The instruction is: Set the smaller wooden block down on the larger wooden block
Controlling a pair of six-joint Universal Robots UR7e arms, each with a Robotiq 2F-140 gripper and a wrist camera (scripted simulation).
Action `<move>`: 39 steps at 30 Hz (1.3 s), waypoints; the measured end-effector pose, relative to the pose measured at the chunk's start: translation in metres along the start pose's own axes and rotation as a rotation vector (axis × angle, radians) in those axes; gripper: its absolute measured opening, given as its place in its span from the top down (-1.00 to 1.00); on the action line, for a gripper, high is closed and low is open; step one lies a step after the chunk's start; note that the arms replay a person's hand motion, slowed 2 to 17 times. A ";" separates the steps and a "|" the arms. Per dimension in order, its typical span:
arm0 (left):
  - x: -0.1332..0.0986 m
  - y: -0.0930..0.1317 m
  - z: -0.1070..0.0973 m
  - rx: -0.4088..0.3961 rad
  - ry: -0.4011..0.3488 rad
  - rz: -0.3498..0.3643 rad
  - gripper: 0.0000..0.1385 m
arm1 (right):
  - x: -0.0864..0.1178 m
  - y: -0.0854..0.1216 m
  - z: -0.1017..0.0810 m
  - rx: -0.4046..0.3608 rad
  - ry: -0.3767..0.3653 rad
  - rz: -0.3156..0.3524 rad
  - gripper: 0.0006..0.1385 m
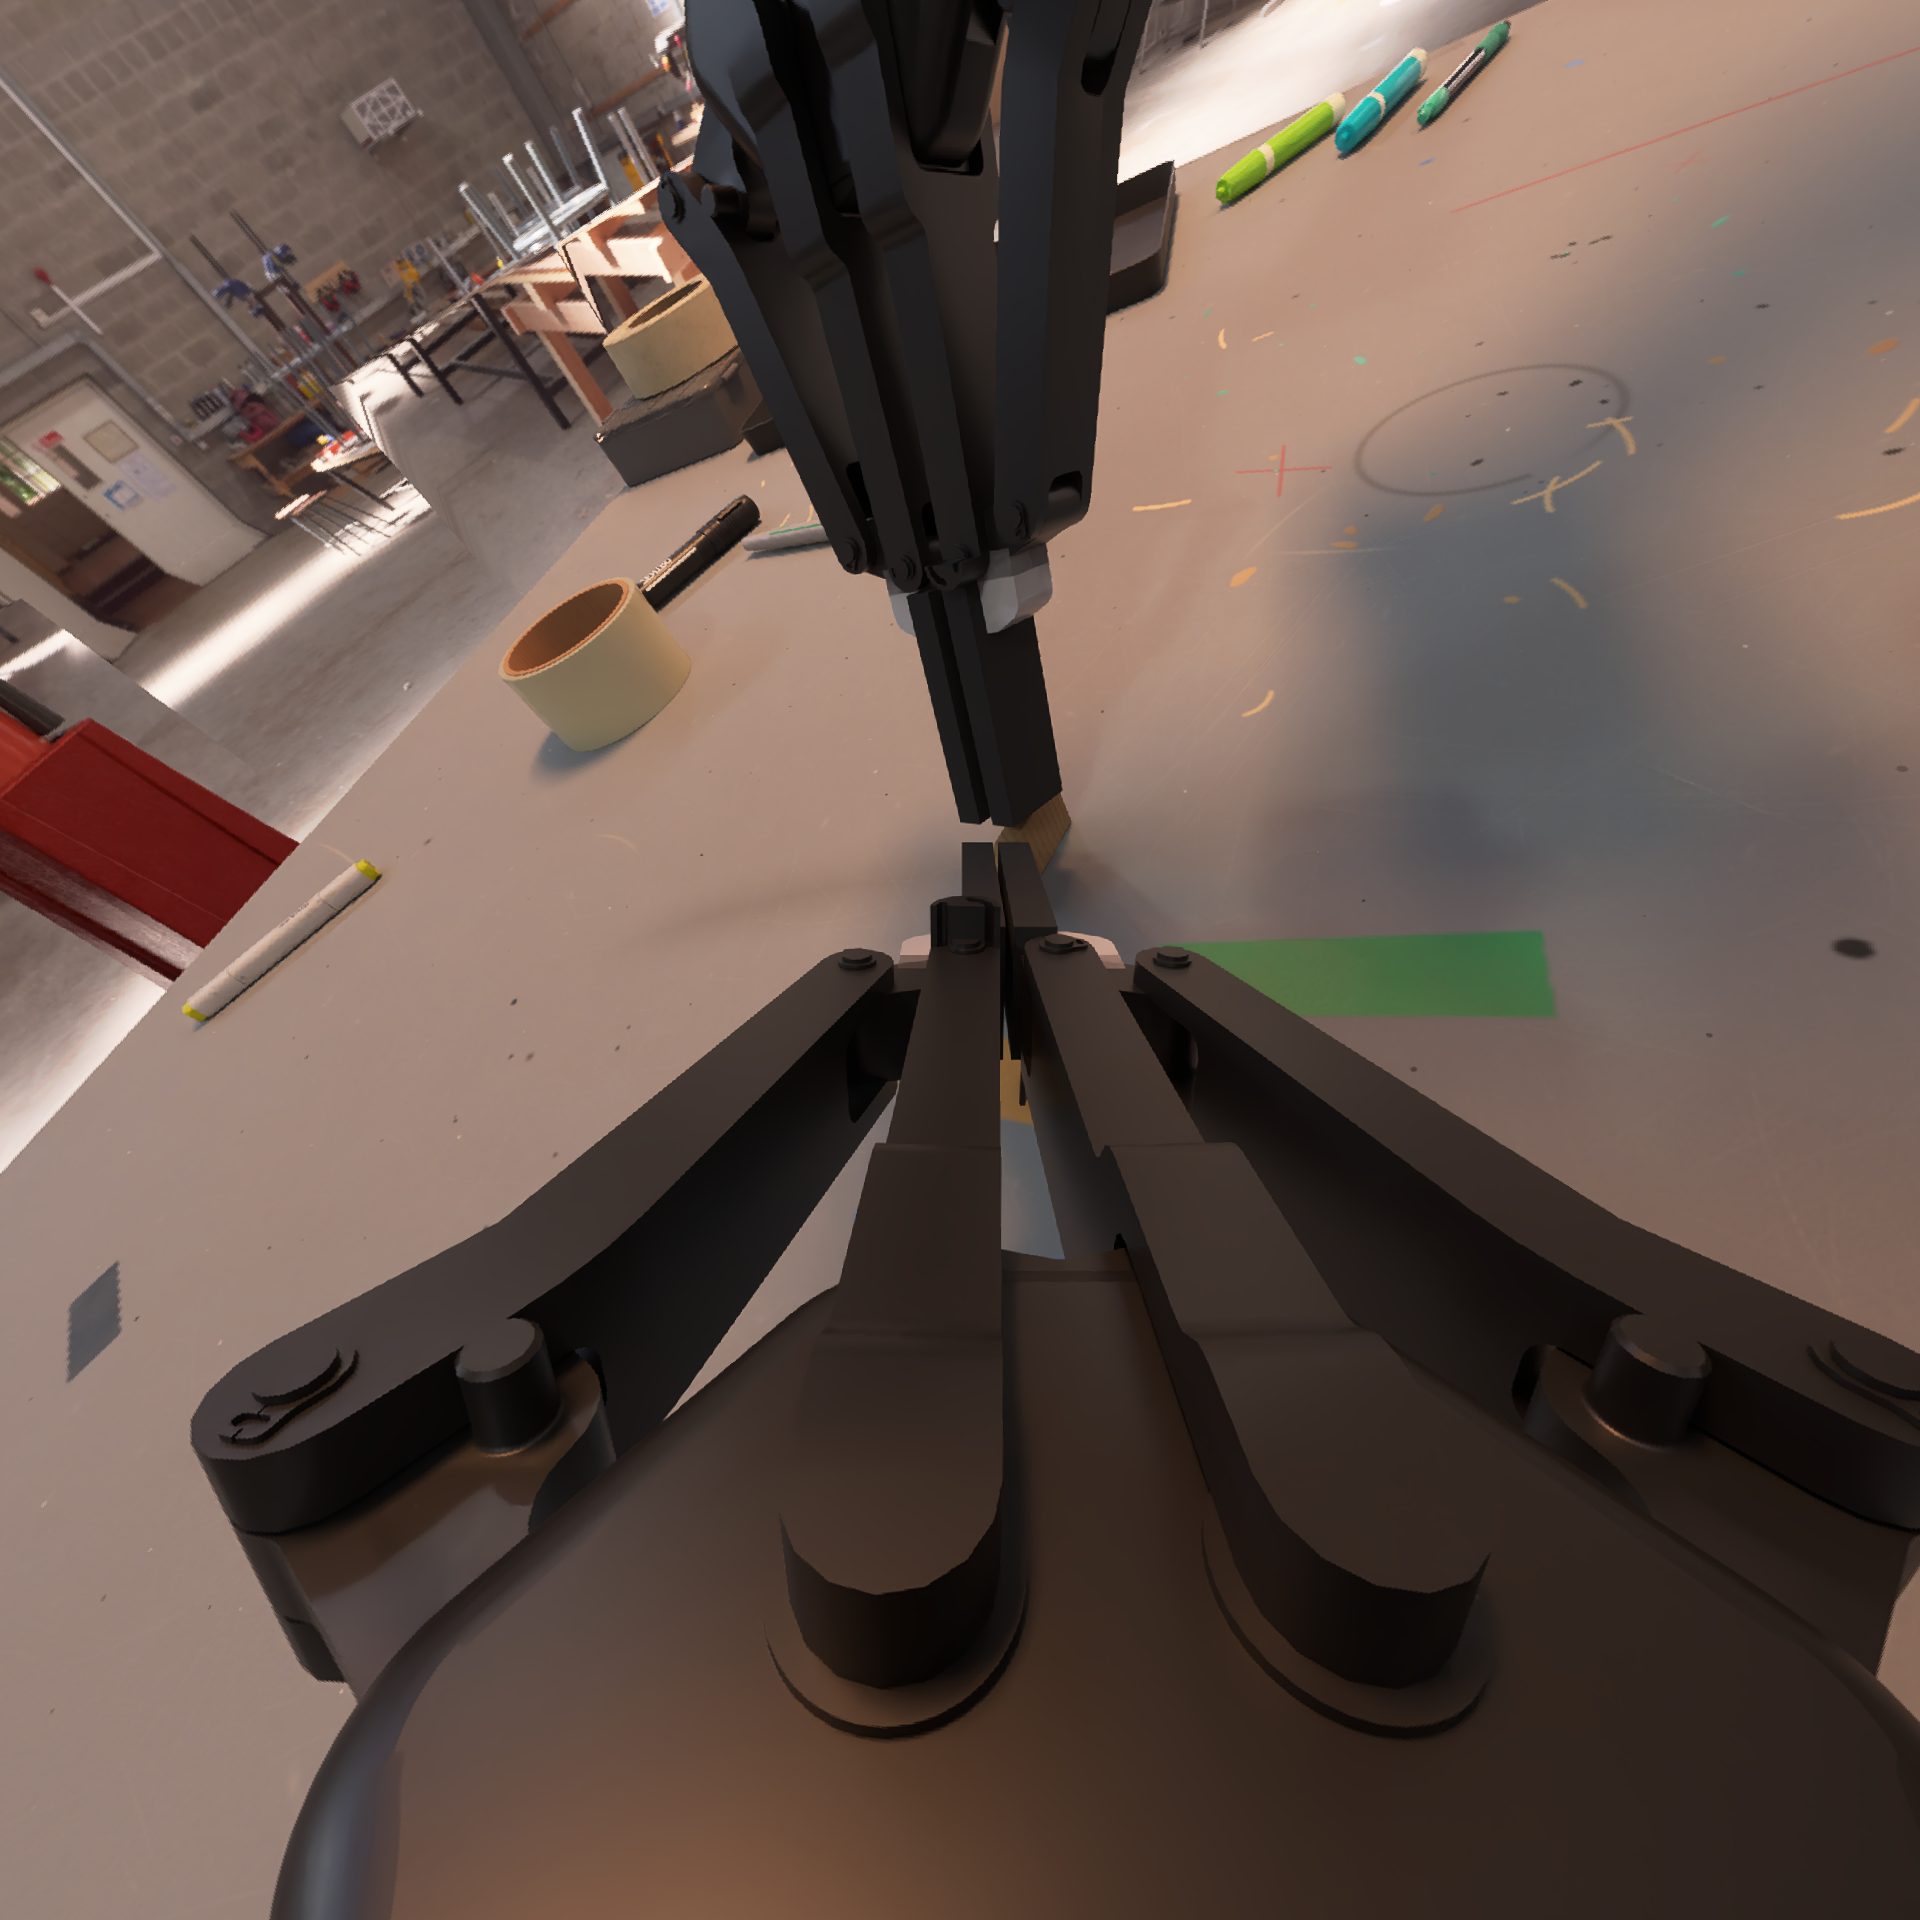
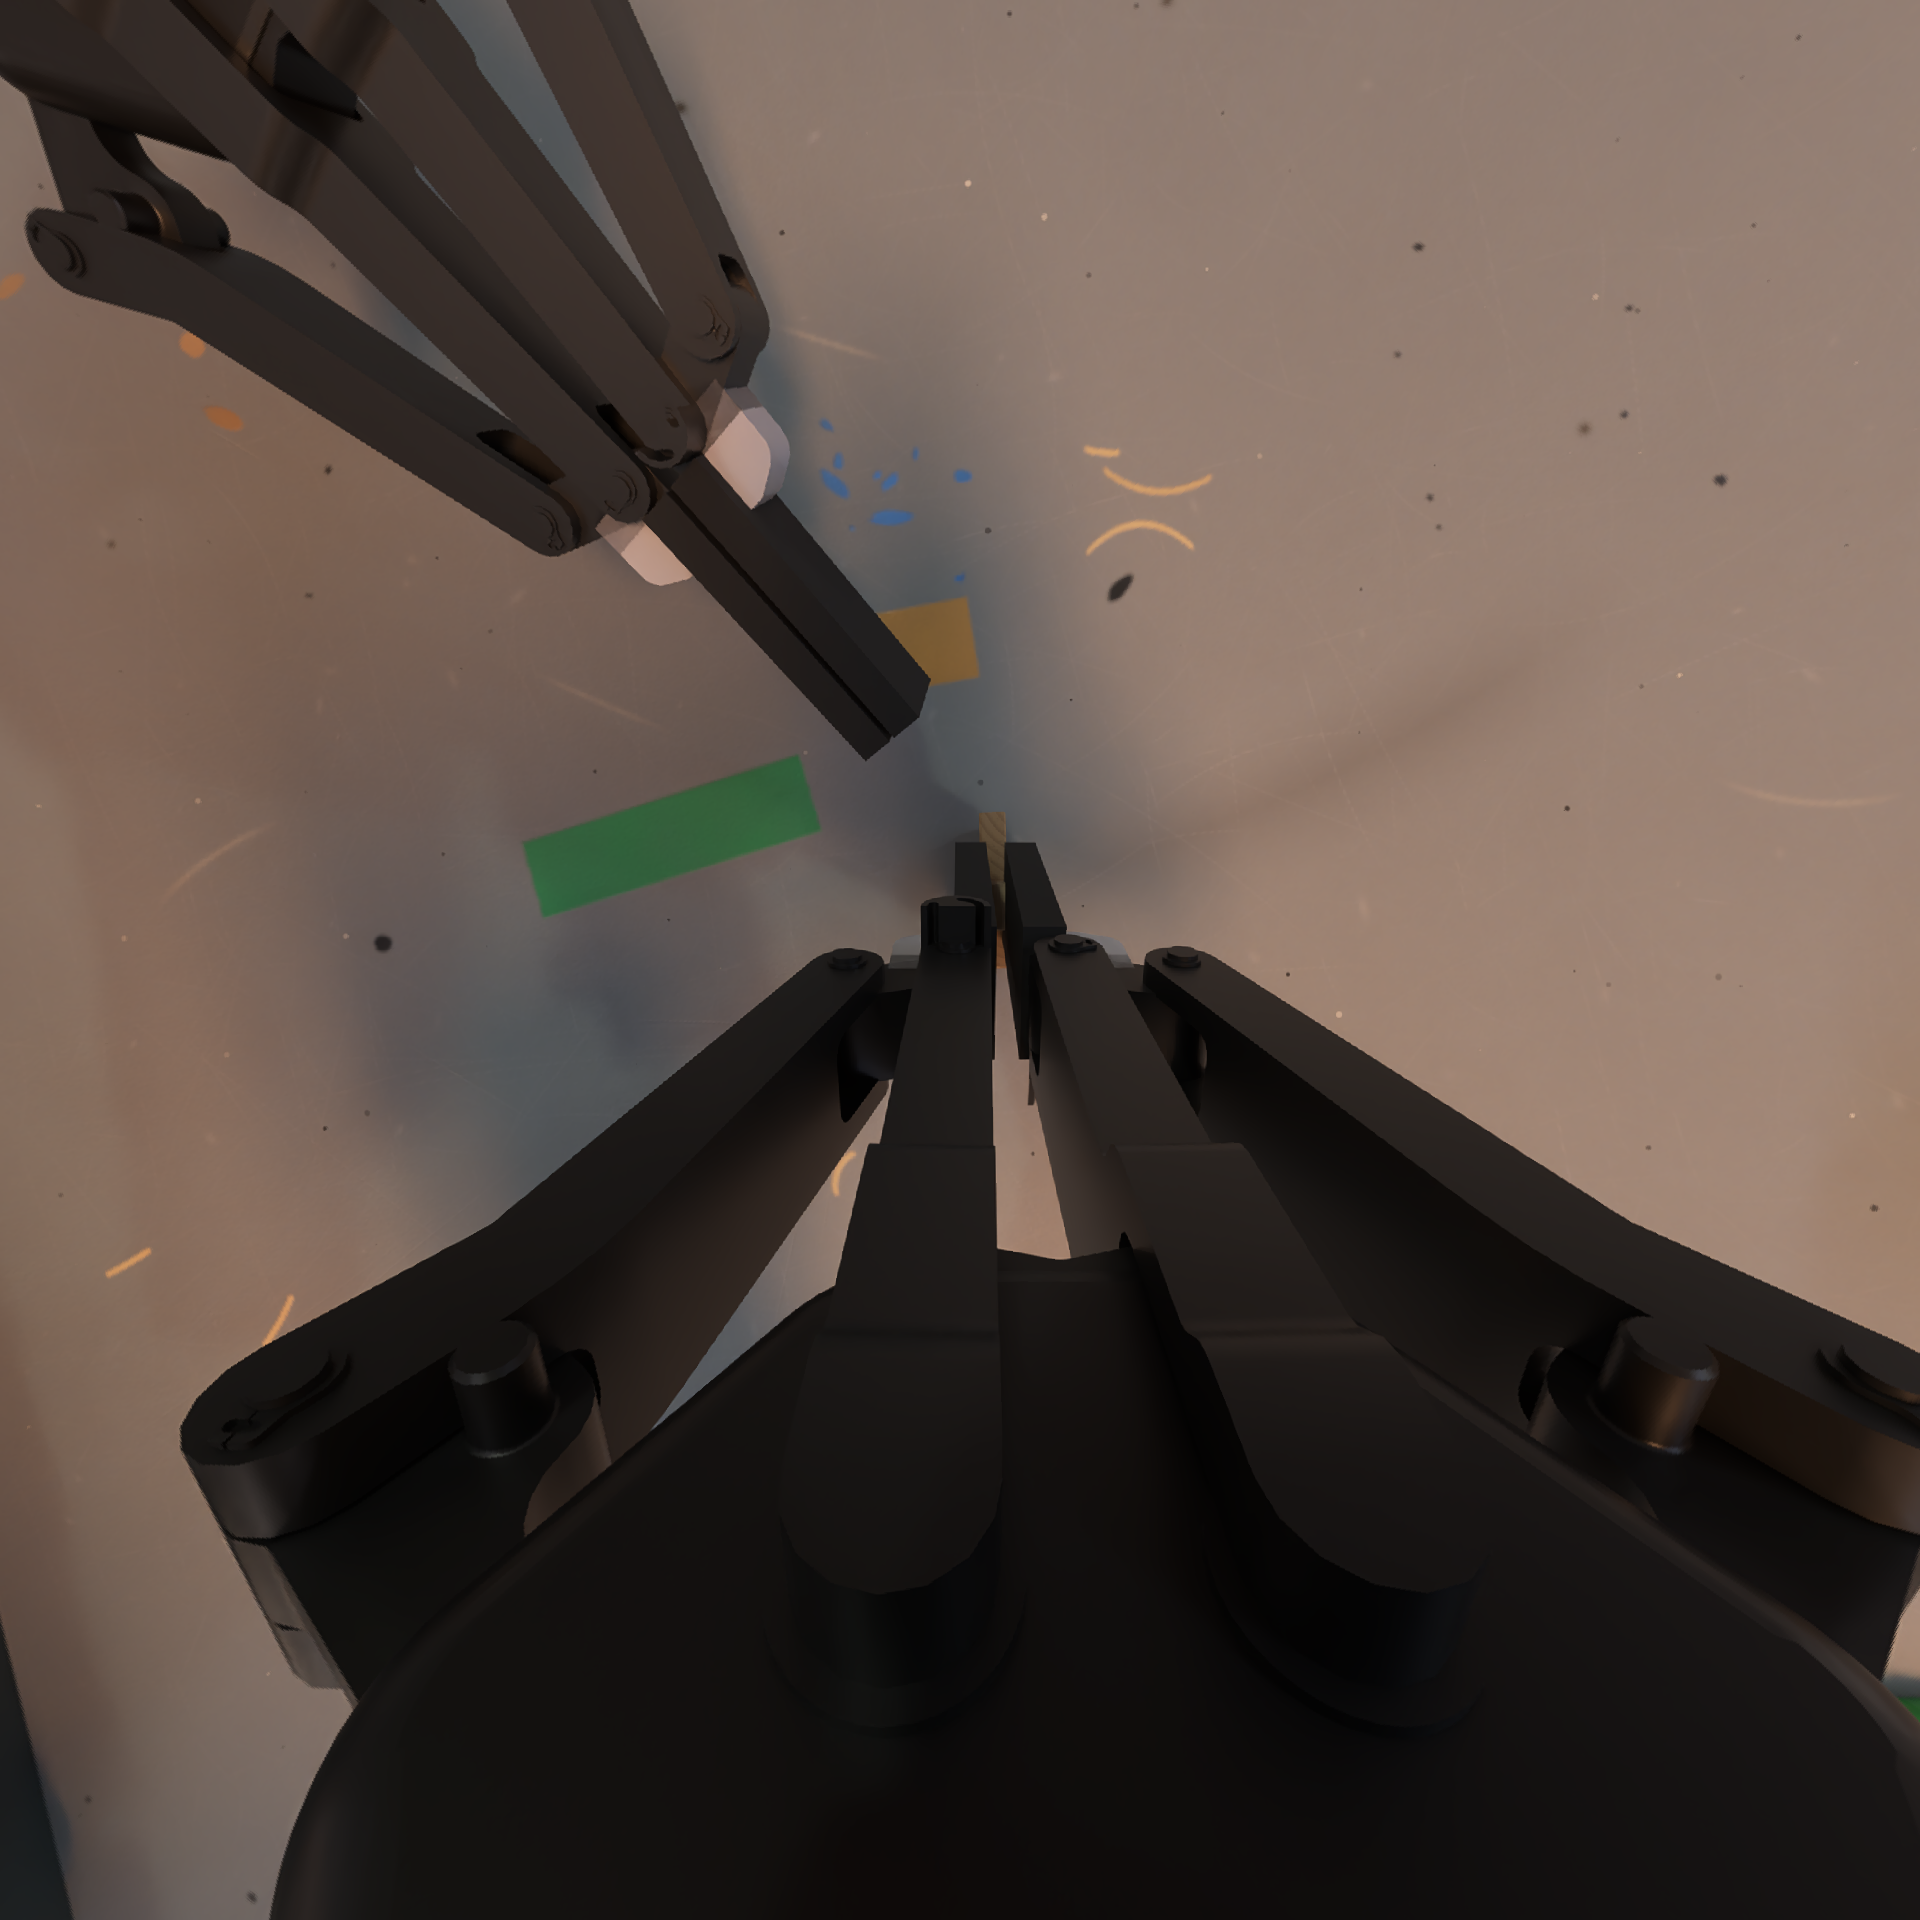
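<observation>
Right gripper (image 2: 995, 862) around pale wooden block (image 2: 992, 828)

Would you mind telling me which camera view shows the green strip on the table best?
The right wrist view: the green strip lies fully visible from above, beside the left gripper. In the left wrist view the strip looks foreshortened, its near end hidden behind a finger linkage.

Tape roll (image 1: 594, 663), black marker (image 1: 698, 549), green tape strip (image 1: 1382, 972), white marker (image 1: 281, 938)
</observation>
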State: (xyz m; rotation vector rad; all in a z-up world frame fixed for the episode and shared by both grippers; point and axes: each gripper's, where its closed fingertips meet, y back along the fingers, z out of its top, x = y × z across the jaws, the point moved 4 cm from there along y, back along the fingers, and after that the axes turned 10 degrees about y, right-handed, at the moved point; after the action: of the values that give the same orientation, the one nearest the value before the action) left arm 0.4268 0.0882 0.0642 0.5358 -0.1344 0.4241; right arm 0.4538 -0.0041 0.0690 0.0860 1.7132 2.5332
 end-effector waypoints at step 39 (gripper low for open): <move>0.001 0.003 0.001 -0.024 0.010 -0.013 0.98 | 0.001 -0.005 0.014 0.296 0.039 -0.029 0.94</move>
State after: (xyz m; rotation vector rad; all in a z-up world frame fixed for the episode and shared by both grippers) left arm 0.4260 0.0905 0.0664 0.5107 -0.1259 0.4123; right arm 0.4539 0.0108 0.0692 0.0290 2.0752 2.2571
